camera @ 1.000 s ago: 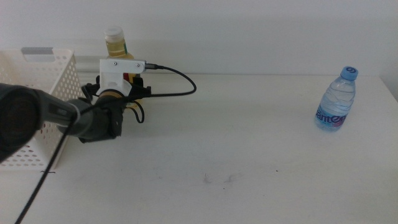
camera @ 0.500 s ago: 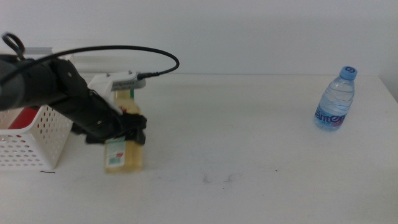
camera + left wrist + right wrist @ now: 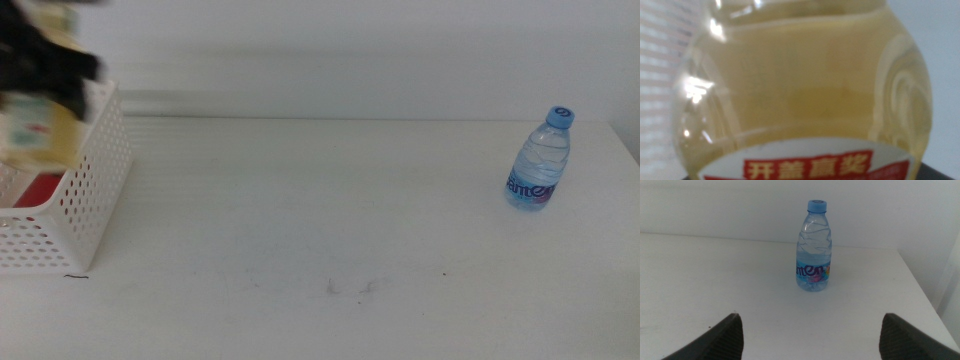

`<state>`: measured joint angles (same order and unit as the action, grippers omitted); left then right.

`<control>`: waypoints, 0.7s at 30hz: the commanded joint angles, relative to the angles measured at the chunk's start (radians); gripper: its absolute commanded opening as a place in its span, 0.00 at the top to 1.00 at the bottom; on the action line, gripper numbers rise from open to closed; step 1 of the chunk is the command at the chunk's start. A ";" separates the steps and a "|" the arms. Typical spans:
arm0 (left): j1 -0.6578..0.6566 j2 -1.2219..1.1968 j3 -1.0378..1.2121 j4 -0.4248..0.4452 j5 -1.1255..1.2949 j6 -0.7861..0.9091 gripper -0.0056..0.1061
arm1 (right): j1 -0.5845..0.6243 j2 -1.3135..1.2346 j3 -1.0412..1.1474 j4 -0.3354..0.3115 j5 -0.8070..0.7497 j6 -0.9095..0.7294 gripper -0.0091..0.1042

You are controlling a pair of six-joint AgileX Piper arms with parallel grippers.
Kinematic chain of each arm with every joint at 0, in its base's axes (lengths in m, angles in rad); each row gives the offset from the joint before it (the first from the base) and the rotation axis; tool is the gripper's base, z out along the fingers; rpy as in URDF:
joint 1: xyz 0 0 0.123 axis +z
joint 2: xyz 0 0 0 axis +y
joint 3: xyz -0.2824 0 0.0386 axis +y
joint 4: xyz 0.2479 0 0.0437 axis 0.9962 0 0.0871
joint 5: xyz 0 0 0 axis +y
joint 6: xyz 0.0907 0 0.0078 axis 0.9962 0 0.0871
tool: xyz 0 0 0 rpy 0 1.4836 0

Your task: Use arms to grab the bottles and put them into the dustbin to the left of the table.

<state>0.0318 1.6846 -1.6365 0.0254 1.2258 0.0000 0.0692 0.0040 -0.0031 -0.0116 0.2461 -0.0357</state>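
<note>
Clearly the risk now sits at the far left of the middle view, where the left end effector, a dark blur, carries the yellow-liquid bottle above the white perforated basket. Its wrist view is filled by that bottle, the red-lettered label close to the lens, so the jaws are clamped on it though they themselves are hidden. The bottle looks to hang near the basket's right wall rather than over its middle; released there, I judge it could strike the rim and tip back onto the worktop, or land on the red object already lying inside and bounce. The motion blur suggests speed, and a swinging release would make a miss likelier. The liquid inside adds weight, so a slip in the grasp is another worry.

The small water bottle with its blue cap stands upright near the right edge of the worktop, well apart from the basket. The right end effector waits facing it, jaws spread wide with nothing between them.

The worktop is white and matt, with faint dark scuffs toward the front. Behind it runs a plain pale wall.
</note>
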 commanded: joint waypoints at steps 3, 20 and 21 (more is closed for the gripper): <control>0.149 0.055 -0.081 0.008 -0.005 0.103 0.97 | -0.007 -0.004 0.003 -0.005 -0.008 -0.005 0.14; 0.226 0.314 -0.081 0.032 -0.064 0.130 0.34 | -0.007 -0.004 0.003 -0.005 -0.008 -0.005 0.14; 0.226 0.314 -0.081 0.032 -0.067 0.130 0.25 | -0.007 -0.004 0.003 -0.005 -0.008 -0.005 0.14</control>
<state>0.2591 2.0172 -1.7033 0.0632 1.1834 0.1403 0.0692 0.0040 -0.0031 -0.0116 0.2461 -0.0357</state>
